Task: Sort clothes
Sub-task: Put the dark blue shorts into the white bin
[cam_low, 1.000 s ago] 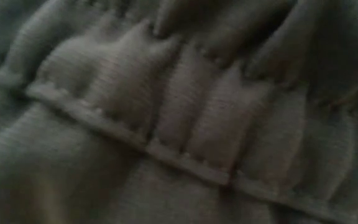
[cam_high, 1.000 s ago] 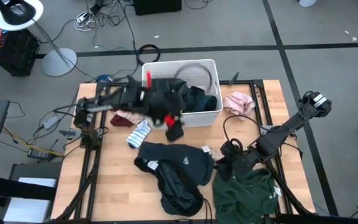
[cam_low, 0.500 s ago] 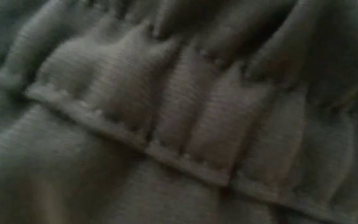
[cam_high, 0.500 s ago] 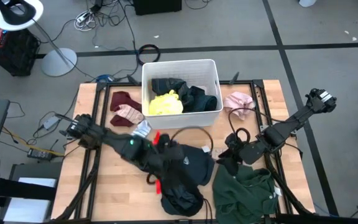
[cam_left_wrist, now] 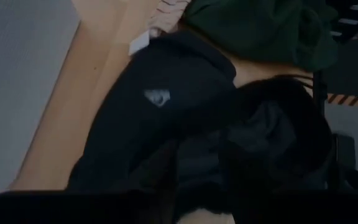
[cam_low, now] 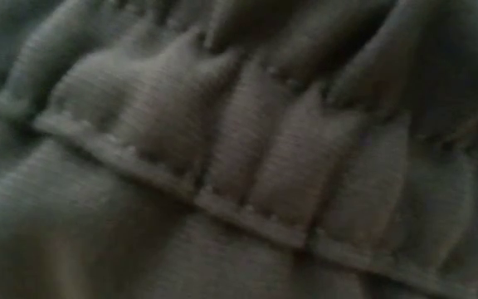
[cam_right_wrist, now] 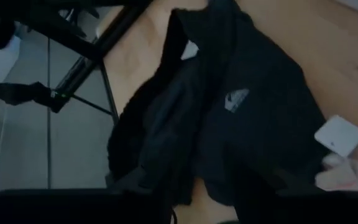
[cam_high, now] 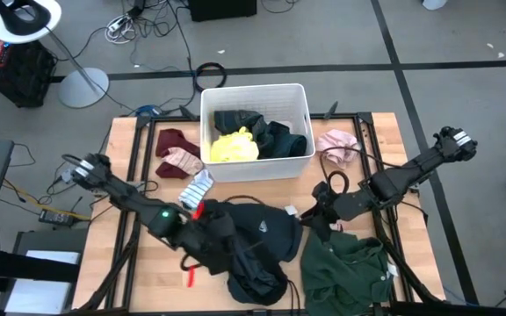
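STEP: reaching for black soft fabric top, mid-table front | L gripper at its left edge, R gripper at right; jaw state/hold: can't tell | NEXT: pinch fabric, lift twd white rect plastic bin

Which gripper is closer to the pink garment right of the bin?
Right. The right gripper is just below the pink garment; the left gripper, over the black top, is farther away.

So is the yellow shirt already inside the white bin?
Yes: in the high view the yellow shirt lies inside the white bin, next to dark garments.
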Robot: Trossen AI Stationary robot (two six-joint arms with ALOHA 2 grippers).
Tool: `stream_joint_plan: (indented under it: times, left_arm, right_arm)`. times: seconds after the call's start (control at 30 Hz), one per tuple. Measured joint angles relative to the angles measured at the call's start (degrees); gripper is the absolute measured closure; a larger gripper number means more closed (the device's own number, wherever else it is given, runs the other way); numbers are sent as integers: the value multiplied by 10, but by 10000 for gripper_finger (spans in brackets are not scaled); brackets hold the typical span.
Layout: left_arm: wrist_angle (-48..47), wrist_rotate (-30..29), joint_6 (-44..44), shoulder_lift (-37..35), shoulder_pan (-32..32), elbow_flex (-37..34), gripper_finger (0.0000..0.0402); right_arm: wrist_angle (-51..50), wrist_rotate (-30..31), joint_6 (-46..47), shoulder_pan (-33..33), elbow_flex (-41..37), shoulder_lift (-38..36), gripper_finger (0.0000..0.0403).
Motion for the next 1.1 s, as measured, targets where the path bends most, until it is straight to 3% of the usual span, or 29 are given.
stream_joint_plan:
  times: [0.27, 0.6, 0.77, 1.1]
  left_arm:
    - [77, 17, -13, -137, -41, -181, 280]
    - [143, 25, -11, -313, -96, -330, 281]
    - [147, 25, -9, -370, -104, -373, 281]
    - [137, 23, -15, -393, -104, -385, 281]
  right_arm:
    - [-31, -28, -44, -38, 101, 99, 282]
    - [-25, -95, -66, -78, 218, 283, 281]
    - [18, -109, -53, -90, 240, 354, 269]
    - [103, -230, -35, -104, 241, 460, 202]
